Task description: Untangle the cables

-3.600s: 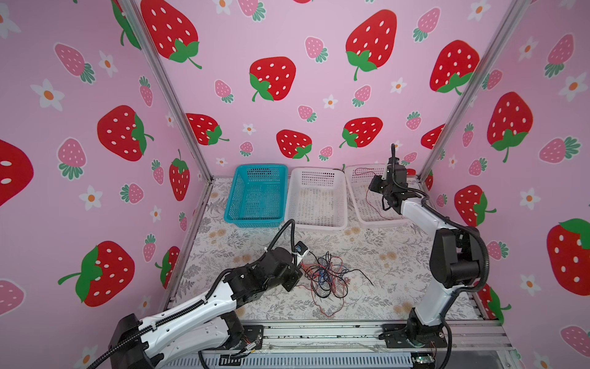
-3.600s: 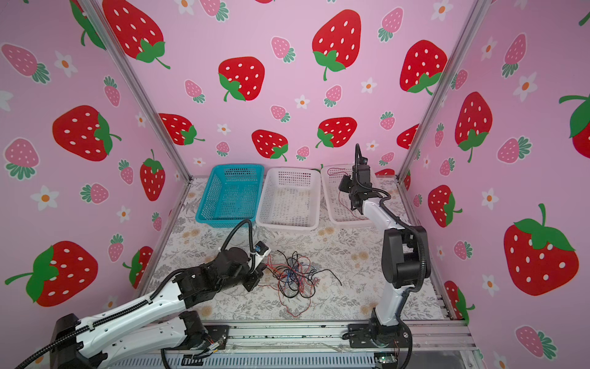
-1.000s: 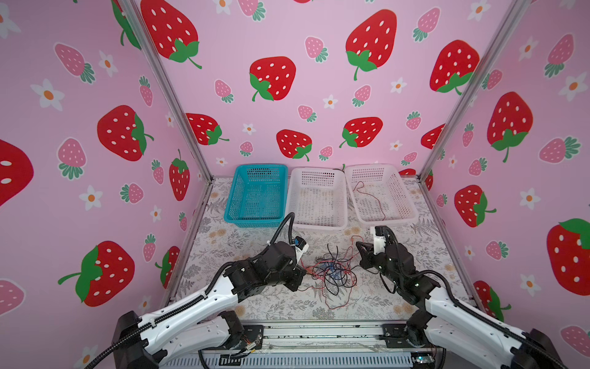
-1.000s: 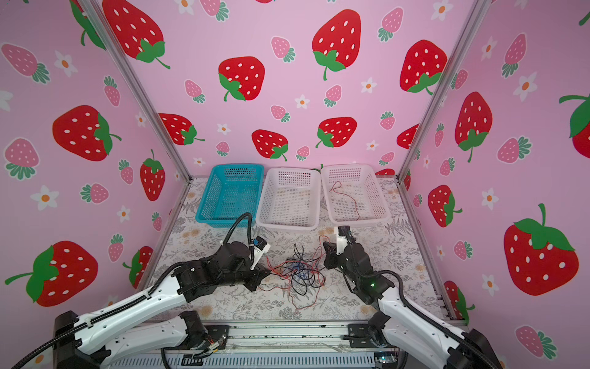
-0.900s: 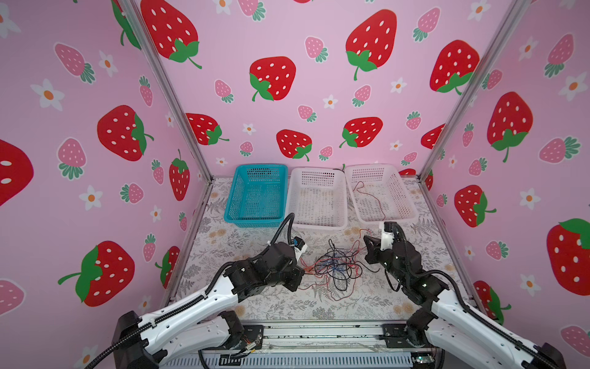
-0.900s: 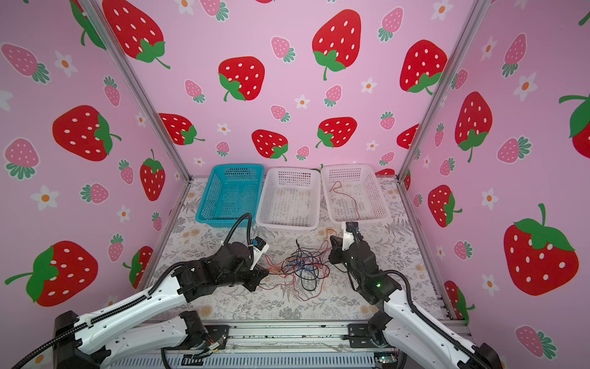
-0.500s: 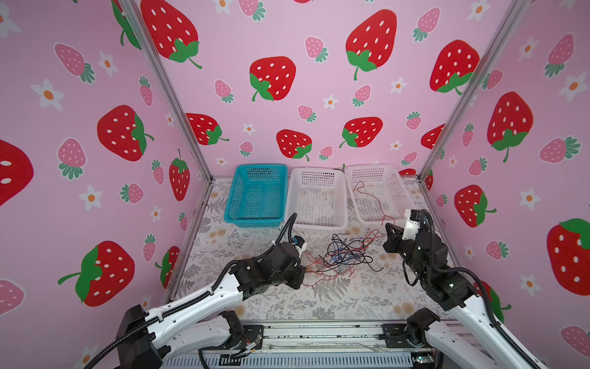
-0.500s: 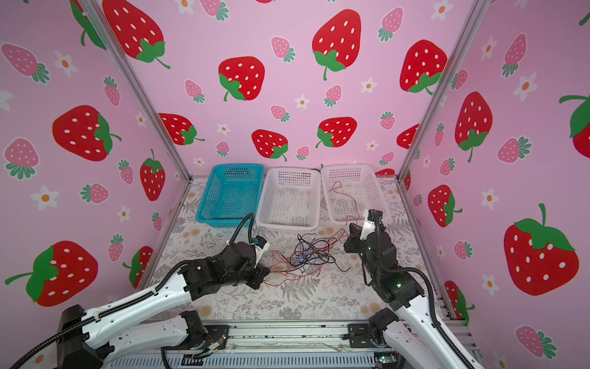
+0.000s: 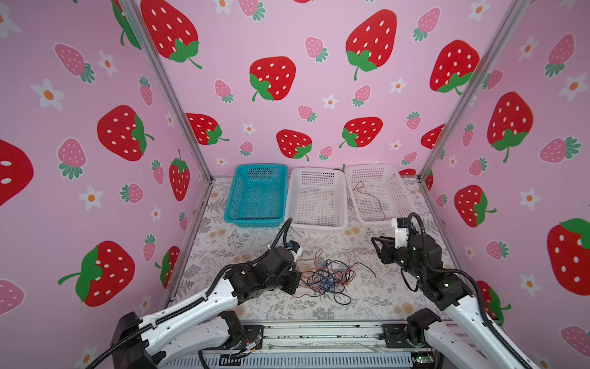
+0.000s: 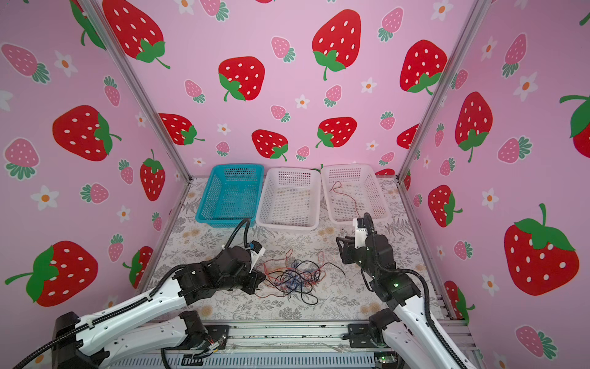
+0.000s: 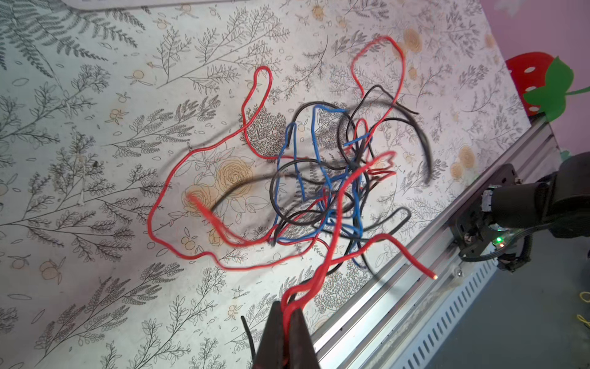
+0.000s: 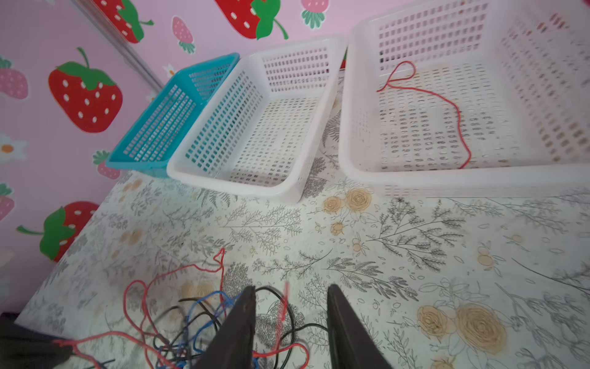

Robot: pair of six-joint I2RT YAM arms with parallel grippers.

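Pulling apart: left tool (image 11: 289, 306) clamps a red cable (image 11: 314, 279) from the cables (image 9: 325, 276). The right tool (image 12: 290, 287), open and empty, needs a fresh grip there.

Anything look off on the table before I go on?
Nothing stands out. The cables lie tangled mid-table, one red cable lies inside the rightmost white basket, the left gripper pinches red strands, and the right gripper is open, holding nothing.
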